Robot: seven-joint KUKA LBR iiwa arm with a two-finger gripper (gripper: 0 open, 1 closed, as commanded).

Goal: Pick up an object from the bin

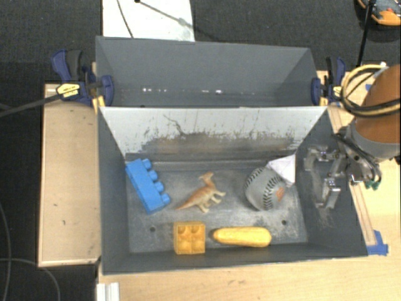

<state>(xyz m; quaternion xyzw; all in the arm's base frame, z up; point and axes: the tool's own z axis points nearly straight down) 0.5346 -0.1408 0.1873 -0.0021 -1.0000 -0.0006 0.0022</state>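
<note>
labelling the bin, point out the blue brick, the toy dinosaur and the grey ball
blue brick (148, 187), camera view, its top face
toy dinosaur (202, 196), camera view, its body
grey ball (260, 190), camera view, its left side

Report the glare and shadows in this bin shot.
Camera view: small glints dot the bin's back wall; the white scrap is brightest; the toy dinosaur and blue brick cast only faint, soft shadows, suggesting diffuse light.
</note>
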